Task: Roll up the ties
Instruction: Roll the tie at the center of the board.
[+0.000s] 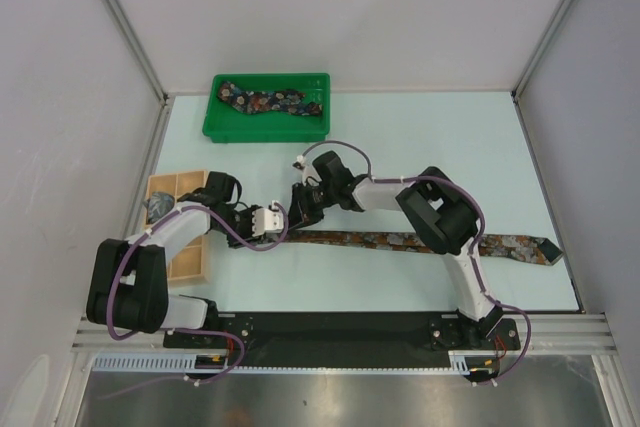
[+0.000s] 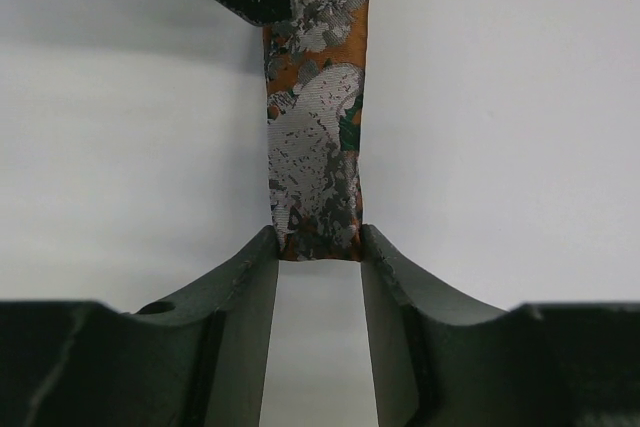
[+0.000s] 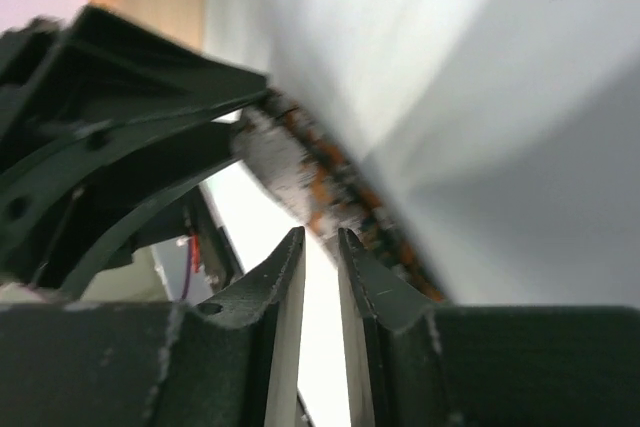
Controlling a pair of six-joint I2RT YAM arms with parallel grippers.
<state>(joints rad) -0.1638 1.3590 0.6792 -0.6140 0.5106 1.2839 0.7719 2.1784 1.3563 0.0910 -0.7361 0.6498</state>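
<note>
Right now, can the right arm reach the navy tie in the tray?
Probably yes: the dark navy floral tie lies uncovered in the green tray, just beyond the right arm, nothing between.

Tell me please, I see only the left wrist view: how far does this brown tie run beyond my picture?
Observer: The rust-brown tie lies flat across the table, with its wide point near the right edge.
Operator: Is the right gripper holding it?
Observer: No. The right gripper is close by the narrow end, its jaws a narrow gap apart and empty.
Operator: Are there other ties?
Observer: A dark tie lies in the green tray.
</note>
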